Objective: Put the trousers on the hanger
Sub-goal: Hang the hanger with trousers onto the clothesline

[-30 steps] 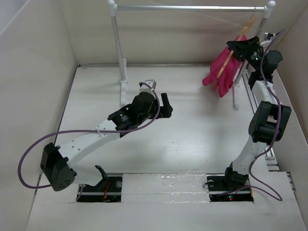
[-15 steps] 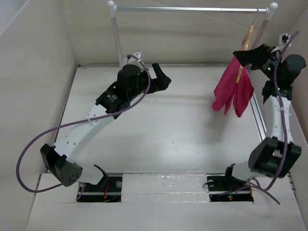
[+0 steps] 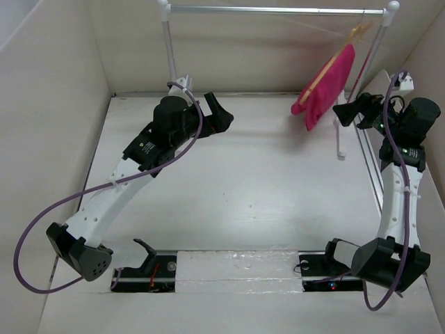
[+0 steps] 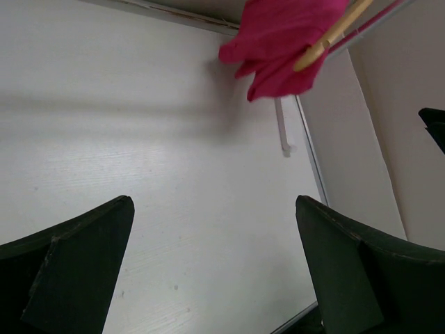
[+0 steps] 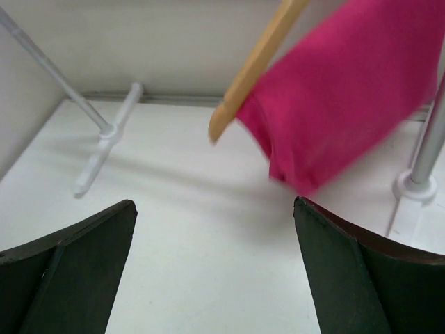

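- The right gripper (image 3: 343, 115) stood with its jaws spread wide and nothing between them; in the right wrist view its two dark fingers (image 5: 69, 275) framed only bare table.
- The magenta trousers (image 3: 325, 87) hung draped over the light wooden hanger (image 3: 357, 33), ahead of and above the right gripper's fingertips, close but not touching.
- In the right wrist view the trousers (image 5: 348, 90) filled the upper right, and the hanger (image 5: 254, 66) slanted steeply, its lower tip poking free past the cloth's left edge.
- The hanger's top end reached up to the grey rail (image 3: 278, 10) of the rack, near the rail's right end; the hook was too thin to make out.
- The rack foot (image 3: 340, 142) lay on the table just beside the right gripper, and the right-hand wall (image 3: 431, 62) stood close behind that arm.
- The left gripper (image 3: 221, 113) was also opened wide and held nothing.
- From the left gripper the trousers (image 4: 278, 42) and hanger (image 4: 330, 38) sat well apart, far ahead and to its right.
- The white table (image 3: 264, 188) between the two grippers lay open; the rack's left post (image 3: 169, 62) rose just behind the left gripper.
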Controlling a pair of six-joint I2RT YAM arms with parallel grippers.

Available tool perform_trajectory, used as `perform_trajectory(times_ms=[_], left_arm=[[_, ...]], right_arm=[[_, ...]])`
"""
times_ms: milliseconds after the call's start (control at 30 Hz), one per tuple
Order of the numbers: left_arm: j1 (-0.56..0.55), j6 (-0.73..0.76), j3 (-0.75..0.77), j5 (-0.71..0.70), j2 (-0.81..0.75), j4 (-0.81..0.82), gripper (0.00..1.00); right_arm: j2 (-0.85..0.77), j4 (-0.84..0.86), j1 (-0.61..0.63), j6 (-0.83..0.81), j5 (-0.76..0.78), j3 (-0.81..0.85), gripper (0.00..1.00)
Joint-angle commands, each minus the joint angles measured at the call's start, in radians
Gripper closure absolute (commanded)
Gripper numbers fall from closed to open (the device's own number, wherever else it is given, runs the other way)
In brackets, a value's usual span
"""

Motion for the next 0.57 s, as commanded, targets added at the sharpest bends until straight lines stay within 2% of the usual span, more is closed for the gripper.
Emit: perform_trajectory(times_ms=[0, 200, 300, 433, 533], left_arm=[[0.0, 0.004, 0.015, -0.072, -0.012, -0.017, 0.01], [0.0, 0.031, -0.025, -0.233, -0.042, -0.042, 0.01], [0.0, 0.049, -0.058, -0.221, -0.065, -0.036, 0.01], [0.0, 0.042, -0.108, -0.204, -0.105, -0.04, 0.01], [0.0, 0.024, -0.152, -0.218, -0.149, -0.047, 0.01]], right_arm=[[-0.064, -0.093, 0.026, -0.113, 0.067, 0.032, 0.0], [-0.159, -0.182, 0.16, -0.173, 0.059, -0.06, 0.0], [-0.235, -0.285, 0.183, -0.252, 0.075, -0.137, 0.0], [-0.326, -0.502, 0.319, -0.335, 0.188, -0.159, 0.0], [-0.418, -0.547, 0.378, -0.339, 0.226, -0.2, 0.0]])
